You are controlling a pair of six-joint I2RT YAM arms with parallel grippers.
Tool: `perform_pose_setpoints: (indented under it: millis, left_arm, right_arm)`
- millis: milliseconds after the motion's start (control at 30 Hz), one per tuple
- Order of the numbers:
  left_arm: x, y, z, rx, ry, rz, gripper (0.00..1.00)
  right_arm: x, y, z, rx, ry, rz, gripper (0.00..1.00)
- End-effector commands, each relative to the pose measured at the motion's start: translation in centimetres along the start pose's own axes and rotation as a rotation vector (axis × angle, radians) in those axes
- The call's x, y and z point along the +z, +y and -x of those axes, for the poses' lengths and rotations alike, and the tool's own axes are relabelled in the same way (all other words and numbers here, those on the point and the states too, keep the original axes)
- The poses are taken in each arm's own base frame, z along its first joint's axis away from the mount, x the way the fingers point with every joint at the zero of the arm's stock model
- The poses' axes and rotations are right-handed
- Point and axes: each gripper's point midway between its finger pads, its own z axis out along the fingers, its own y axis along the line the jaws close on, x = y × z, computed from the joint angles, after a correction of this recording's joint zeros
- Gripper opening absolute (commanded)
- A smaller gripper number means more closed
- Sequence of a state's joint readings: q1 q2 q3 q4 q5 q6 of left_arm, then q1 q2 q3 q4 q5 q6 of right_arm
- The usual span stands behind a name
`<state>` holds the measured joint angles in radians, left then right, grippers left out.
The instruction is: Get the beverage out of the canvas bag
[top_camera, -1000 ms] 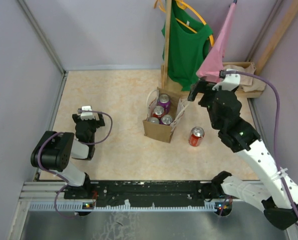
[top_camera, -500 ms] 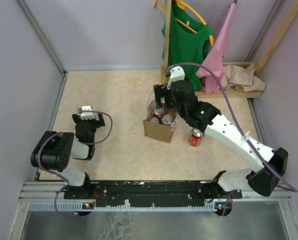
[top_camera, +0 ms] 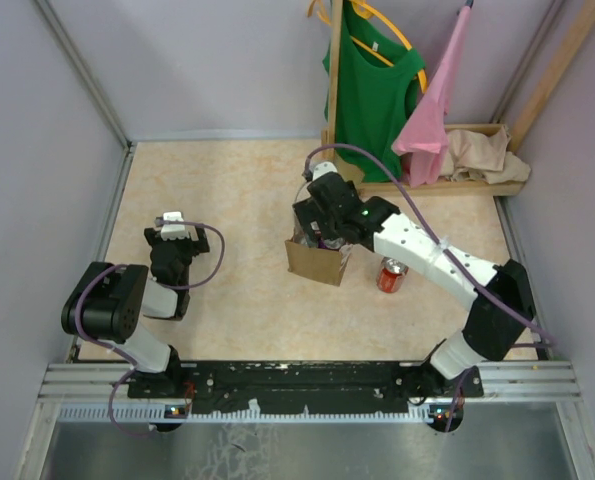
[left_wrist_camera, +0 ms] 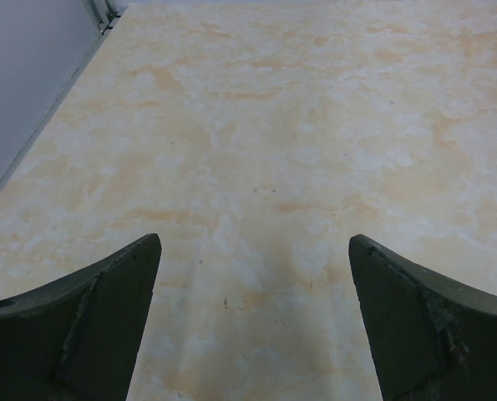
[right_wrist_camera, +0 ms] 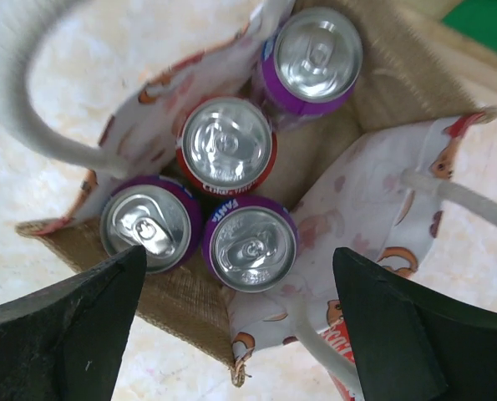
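The right gripper (right_wrist_camera: pixel 240 271) hangs spread wide, grasping nothing, directly above the small boxy tan canvas bag (top_camera: pixel 312 263). Inside the bag stand three purple drink cans (right_wrist_camera: pixel 250 246) and one red-rimmed can (right_wrist_camera: pixel 226 144). Another red can (top_camera: pixel 392 273) stands just right of the bag, already out; four seem left.

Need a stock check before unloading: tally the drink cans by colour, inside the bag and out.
Purple cans: 3, all in the canvas bag.
Red cans: 2, one in the bag, one outside it.
Total: 5.
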<state>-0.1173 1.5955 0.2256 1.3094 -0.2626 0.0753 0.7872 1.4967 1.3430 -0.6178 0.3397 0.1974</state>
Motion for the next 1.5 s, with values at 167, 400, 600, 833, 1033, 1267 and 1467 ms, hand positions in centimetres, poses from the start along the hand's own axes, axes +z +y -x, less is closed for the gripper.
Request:
perform_pose_setpoints:
  millis: [167,400,600,833,1033,1267,1467]
  left_arm:
    - [0.0,0.1,0.4,-0.016,-0.023,0.006,1.00]
    - [0.0,0.1,0.4,-0.016,-0.022,0.007,1.00]
    - [0.0,0.1,0.4,-0.016,-0.023,0.007,1.00]
    - [0.0,0.1,0.4,-0.016,-0.023,0.007,1.00]
    - [0.0,0.1,0.4,-0.016,-0.022,0.007,1.00]
    - [0.0,0.1,0.4,-0.017,-0.023,0.008,1.00]
    - [0.0,0.1,0.4,-0.016,-0.023,0.006,1.00]
  right_arm:
    - [-0.2,-0.1,-3.0,-0.021,0.150,0.073,0.95]
    - [-0.7,-1.3,-5.2,-0.085,0.259,0.089,0.97]
    - [-0.1,-1.0,-6.4,-0.129,0.303,0.112,0.98]
    - [1.0,0.0,-6.5,-0.173,0.310,0.167,0.98]
    - [2.3,0.0,-7.1,-0.201,0.331,0.159,0.96]
    - [3.2,-0.6,-6.5,-0.178,0.310,0.151,0.95]
    - [5.2,-0.9,-7.6,-0.161,0.348,0.163,0.92]
